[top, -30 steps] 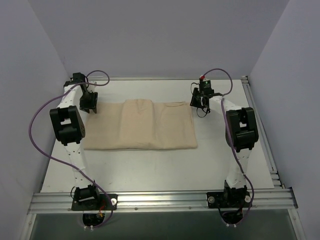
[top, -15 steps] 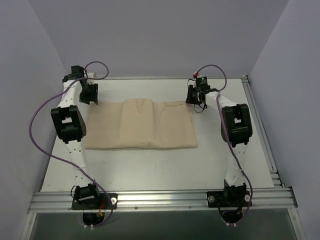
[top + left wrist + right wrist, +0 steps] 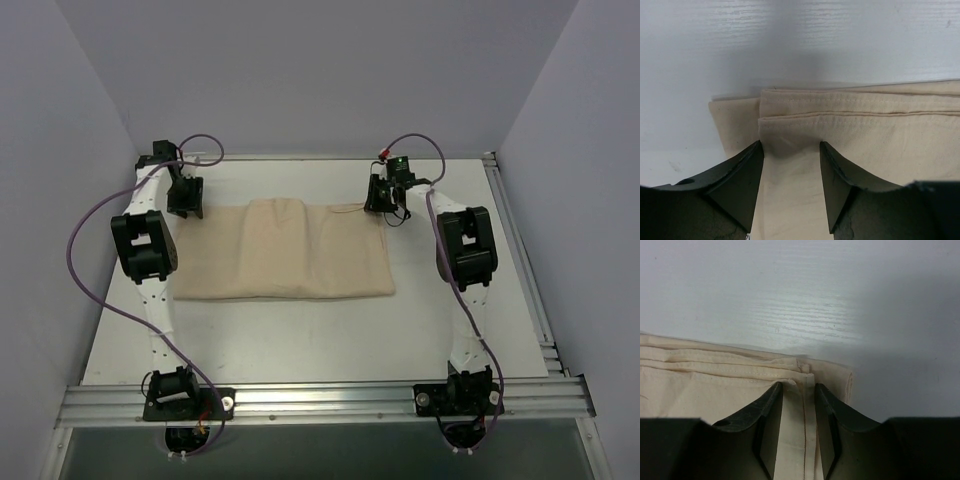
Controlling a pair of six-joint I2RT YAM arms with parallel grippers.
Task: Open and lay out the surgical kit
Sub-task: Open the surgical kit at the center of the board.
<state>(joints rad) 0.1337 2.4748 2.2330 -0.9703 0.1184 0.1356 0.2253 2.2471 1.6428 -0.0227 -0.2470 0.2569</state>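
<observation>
The surgical kit shows only as a folded beige cloth wrap (image 3: 290, 250) lying flat mid-table; whatever it holds is hidden inside. My left gripper (image 3: 186, 203) is at the wrap's far left corner. In the left wrist view its gripper (image 3: 790, 150) is open, with the fingers (image 3: 747, 175) standing wide apart over the stitched folded layers (image 3: 860, 117). My right gripper (image 3: 383, 200) is at the far right corner. Seen from the right wrist, that gripper (image 3: 797, 387) is open by a narrow gap, straddling a hemmed strip of the cloth (image 3: 800, 425) without pinching it.
The white table (image 3: 320, 340) ends in an aluminium rail (image 3: 320, 398) at the near edge, where both arm bases are bolted. Grey walls stand close on the left, right and back. Purple cables loop from each arm.
The right gripper has slid left onto the wrap's far right corner. The left gripper has shifted back, then right, to the far left corner, and its jaws stand a little wider.
</observation>
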